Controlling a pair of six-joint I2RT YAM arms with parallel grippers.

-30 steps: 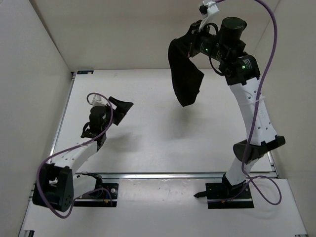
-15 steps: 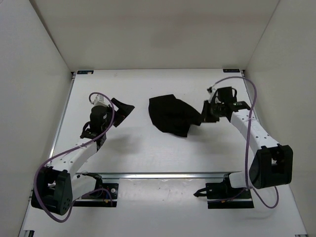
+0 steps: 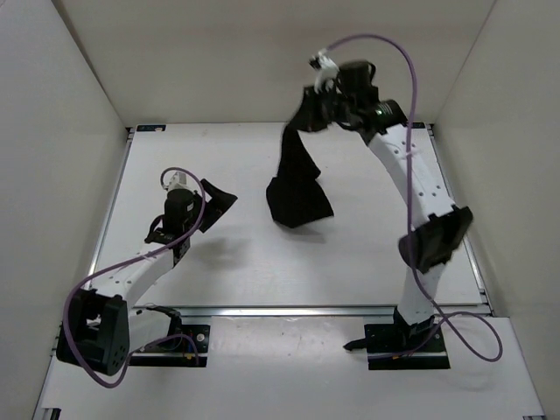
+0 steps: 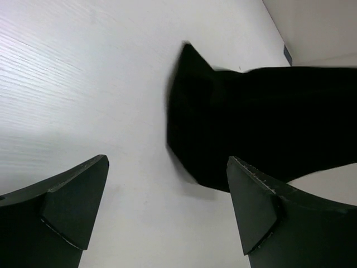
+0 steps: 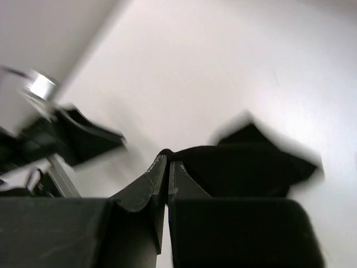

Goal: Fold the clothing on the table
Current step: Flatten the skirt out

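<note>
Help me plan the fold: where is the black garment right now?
In the top view, the black garment hangs near the middle from the raised, shut right gripper, its lower end down by the table, right of the open left gripper.

Noting three plain white walls closing in the bench (image 3: pixel 254 262): a left wall (image 3: pixel 61 96) running along its left edge, a back wall (image 3: pixel 262 61) rising from its far edge, a right wall (image 3: pixel 512 122) standing along its right edge. Meeting in straight seams at the two far corners. Showing the back wall again as a pale patch in the upper right of the left wrist view. Crossing from left to right close to the near edge: a silver rail (image 3: pixel 289 310), with a left black plate (image 3: pixel 197 337) and a right black plate (image 3: pixel 433 354) lying just in front of it.
</note>
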